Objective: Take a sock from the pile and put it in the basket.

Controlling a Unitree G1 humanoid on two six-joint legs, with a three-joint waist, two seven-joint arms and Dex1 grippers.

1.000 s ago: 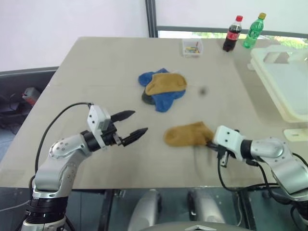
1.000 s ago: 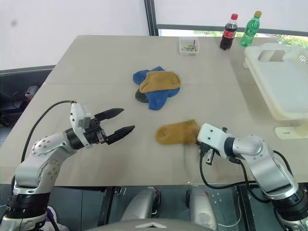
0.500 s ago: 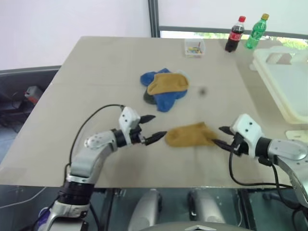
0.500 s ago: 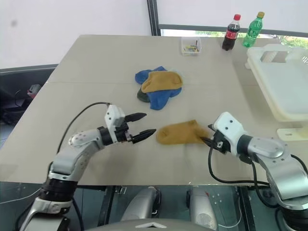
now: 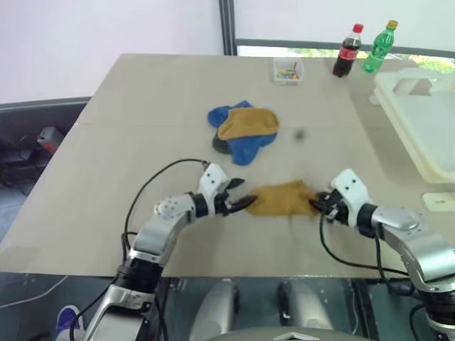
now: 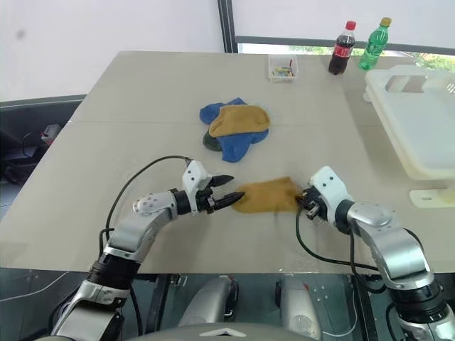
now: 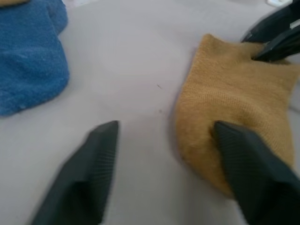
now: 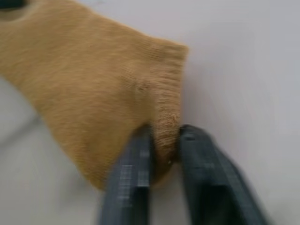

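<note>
Your mustard sock (image 5: 282, 198) lies flat on the surface (image 5: 128, 142), alone, nearer to you than the pile (image 5: 240, 131), with its long axis running left to right between the two pincers. The right pincer (image 8: 164, 150) has its fingers closing on the cuff edge at the sock's right end. The left pincer (image 7: 164, 140) stands partly open at the sock's left end, one finger on the fabric, the other on bare surface, gripping nothing. The basket (image 5: 426, 128) sits at the far right, well apart from the sock. So the right arm is the nearer one for the carry: lift and swing right and away.
</note>
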